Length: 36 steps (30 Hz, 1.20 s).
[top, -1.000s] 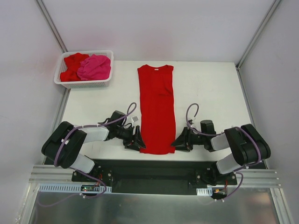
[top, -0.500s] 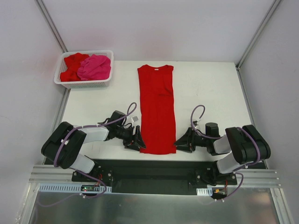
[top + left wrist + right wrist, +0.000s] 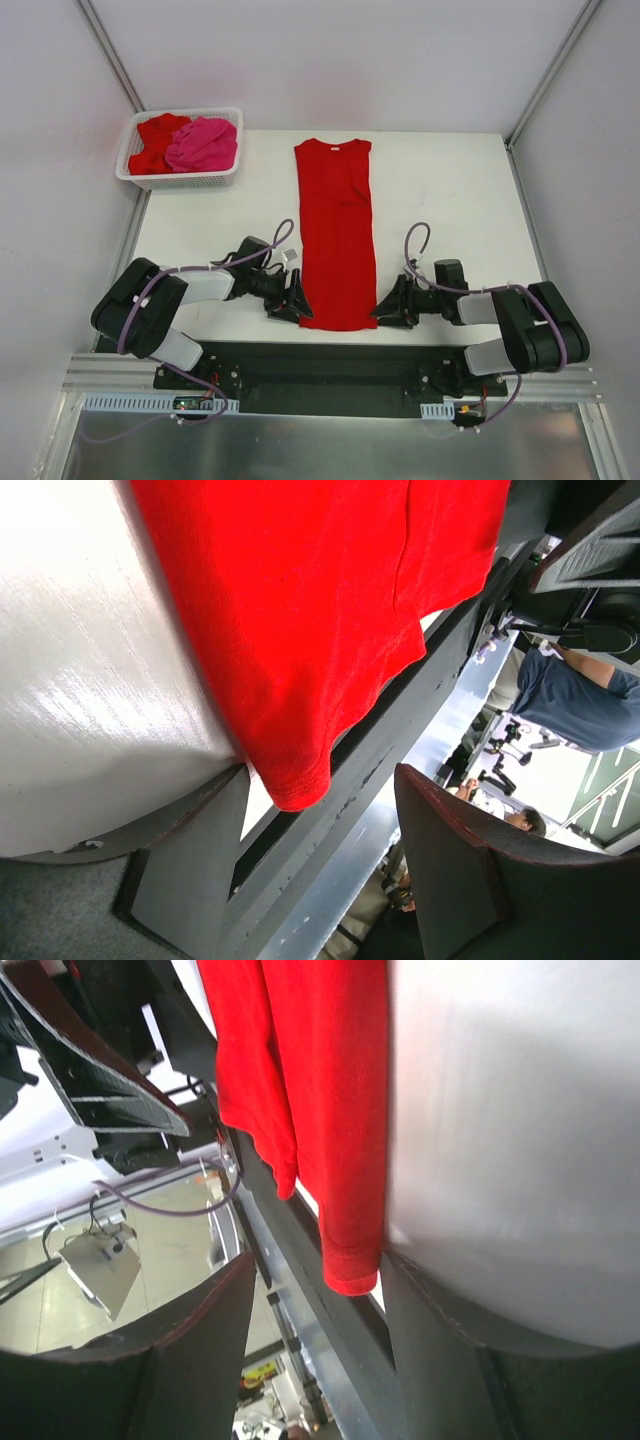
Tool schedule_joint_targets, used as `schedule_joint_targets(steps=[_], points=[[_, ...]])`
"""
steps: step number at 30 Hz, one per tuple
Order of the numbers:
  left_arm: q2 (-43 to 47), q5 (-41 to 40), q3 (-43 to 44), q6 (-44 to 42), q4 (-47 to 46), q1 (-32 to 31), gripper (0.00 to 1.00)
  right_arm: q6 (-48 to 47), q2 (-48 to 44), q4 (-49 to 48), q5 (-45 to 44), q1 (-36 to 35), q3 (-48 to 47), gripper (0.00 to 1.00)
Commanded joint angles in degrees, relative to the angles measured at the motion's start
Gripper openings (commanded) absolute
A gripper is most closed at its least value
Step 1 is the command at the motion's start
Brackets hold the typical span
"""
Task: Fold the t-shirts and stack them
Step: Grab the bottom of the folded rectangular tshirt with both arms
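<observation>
A red t-shirt [image 3: 336, 232] lies folded into a long narrow strip down the middle of the white table [image 3: 450, 200], collar at the far end. Its hem lies just short of the near table edge. My left gripper [image 3: 297, 302] stands open at the hem's left corner [image 3: 295, 780], one finger on the table beside the cloth. My right gripper [image 3: 385, 307] stands open at the hem's right corner [image 3: 352, 1265], with the corner lying between its fingers. More t-shirts, red [image 3: 155, 142] and hot pink [image 3: 203, 143], sit crumpled in the basket.
A white lattice basket [image 3: 181, 178] stands at the table's far left corner. Grey enclosure walls rise on both sides and behind. The dark mounting rail [image 3: 330, 365] runs along the near edge below the table.
My right gripper has moved left and nearer to the hem's right corner and has opened a little wider. The left gripper has barely moved.
</observation>
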<state>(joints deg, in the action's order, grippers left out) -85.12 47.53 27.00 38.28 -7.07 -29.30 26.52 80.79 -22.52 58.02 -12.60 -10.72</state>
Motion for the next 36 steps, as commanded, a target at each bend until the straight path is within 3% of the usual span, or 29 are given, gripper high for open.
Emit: schedule_joint_targets(steps=[1,8,11,13,14,15,19,23,25,26,27,28,31,36], points=[[-0.6,-2.9,0.2,-2.0,0.7,-0.4,0.62,-1.0,4.2,0.5,-4.2,-2.8,1.0,0.58],[-0.2,-2.4,-0.5,-2.2,0.8,-0.4,0.62,0.5,5.6,-1.4,-4.8,-3.9,1.3,0.57],[-0.4,-2.2,-0.4,-2.3,0.8,-0.3,0.61,0.5,6.7,-1.3,-4.8,-4.5,0.8,0.49],[-0.8,-2.0,-0.1,-2.4,0.8,-0.4,0.53,0.6,6.7,-1.2,-4.8,-4.5,1.0,0.42],[-1.0,-1.9,0.1,-2.5,0.8,-0.4,0.36,0.7,5.9,-1.1,-4.9,-4.5,0.9,0.34],[-1.3,-1.8,0.2,-2.5,0.8,-0.4,0.30,0.2,5.4,-0.6,-5.1,-4.5,0.7,0.31],[-1.5,-1.9,0.4,-2.6,0.8,-0.4,0.27,-1.9,4.5,4.3,-5.9,-4.6,-1.1,0.22],[-1.6,-1.9,0.4,-2.5,0.8,-0.5,0.27,-2.7,4.8,5.3,-5.8,-4.6,-1.4,0.26],[-1.6,-2.1,0.3,-2.5,0.8,-0.4,0.25,-3.1,5.1,5.7,-5.8,-4.6,-1.8,0.14],[-1.5,-2.1,0.2,-2.5,0.8,-0.4,0.21,-3.1,5.2,5.7,-5.7,-4.6,-1.8,0.11],[-1.5,-2.2,0.2,-2.5,0.8,-0.4,0.07,-3.2,5.3,5.8,-5.6,-4.6,-1.8,0.10],[-1.5,-2.2,0.2,-2.4,0.8,-0.4,0.00,-3.4,5.4,5.9,-5.5,-4.6,-2.0,0.07],[-1.5,-2.3,0.4,-2.3,0.8,-0.5,0.00,-4.4,4.8,7.7,-5.5,-4.6,-2.6,0.01],[-0.6,-2.1,0.5,-2.0,0.8,-0.4,0.00,-7.2,2.4,14.3,-5.4,-5.8,-5.3,0.01]])
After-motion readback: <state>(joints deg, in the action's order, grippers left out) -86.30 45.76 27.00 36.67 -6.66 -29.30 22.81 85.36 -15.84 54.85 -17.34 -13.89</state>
